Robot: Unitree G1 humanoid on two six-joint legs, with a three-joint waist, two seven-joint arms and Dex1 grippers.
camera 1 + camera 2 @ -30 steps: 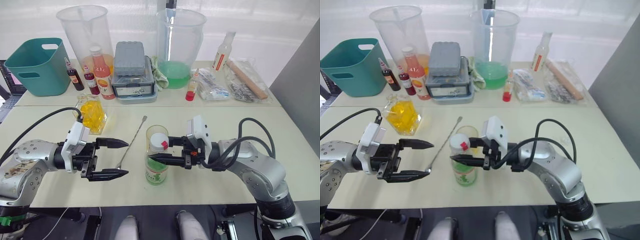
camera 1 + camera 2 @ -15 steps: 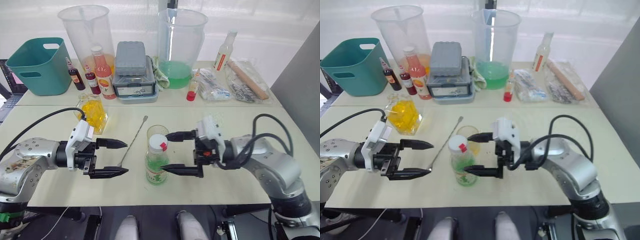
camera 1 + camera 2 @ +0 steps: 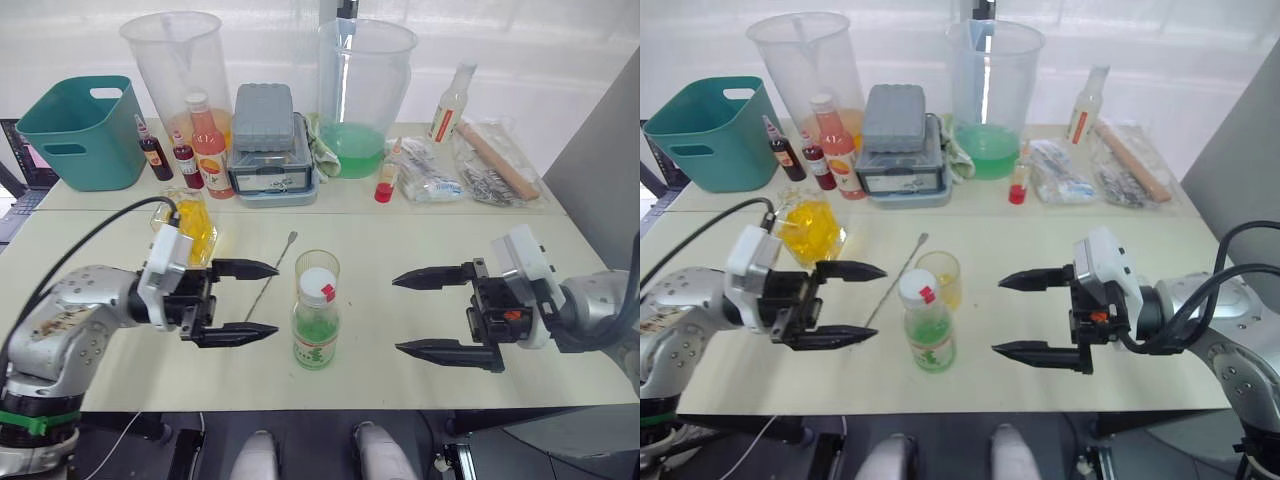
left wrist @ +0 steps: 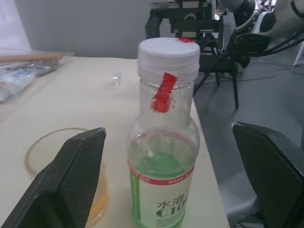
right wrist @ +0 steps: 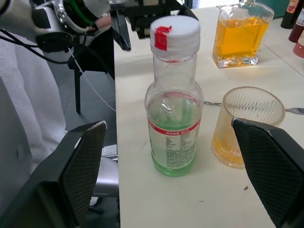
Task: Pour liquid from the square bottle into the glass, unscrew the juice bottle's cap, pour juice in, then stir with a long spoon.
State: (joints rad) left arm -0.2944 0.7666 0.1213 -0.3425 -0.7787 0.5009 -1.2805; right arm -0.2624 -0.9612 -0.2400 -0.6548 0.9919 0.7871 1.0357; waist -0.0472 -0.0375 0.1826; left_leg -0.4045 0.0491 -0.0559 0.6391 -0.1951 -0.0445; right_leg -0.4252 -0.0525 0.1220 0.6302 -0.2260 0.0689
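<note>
The juice bottle (image 3: 317, 330) stands upright near the table's front edge, with green juice in its lower part and the white cap (image 3: 318, 285) screwed on. Just behind it is the glass (image 3: 316, 268), holding a little yellow-orange liquid (image 5: 228, 149) at the bottom. The long spoon (image 3: 268, 283) lies flat to the glass's left. The square bottle (image 3: 188, 222) sits farther left, partly behind my left arm. My left gripper (image 3: 275, 299) is open just left of the juice bottle, empty. My right gripper (image 3: 397, 315) is open well right of the bottle, also empty.
Along the back stand a teal basket (image 3: 75, 130), two large clear pitchers (image 3: 175, 60) (image 3: 365, 80), an orange-red bottle (image 3: 207, 150), small dark bottles (image 3: 152, 158), a grey box (image 3: 265, 130) and plastic packets (image 3: 470, 165). Bare tabletop lies between the juice bottle and my right gripper.
My right gripper has opened, let go of the juice bottle and drawn back to the right. My left gripper has moved closer to the bottle. The bottle still stands upright.
</note>
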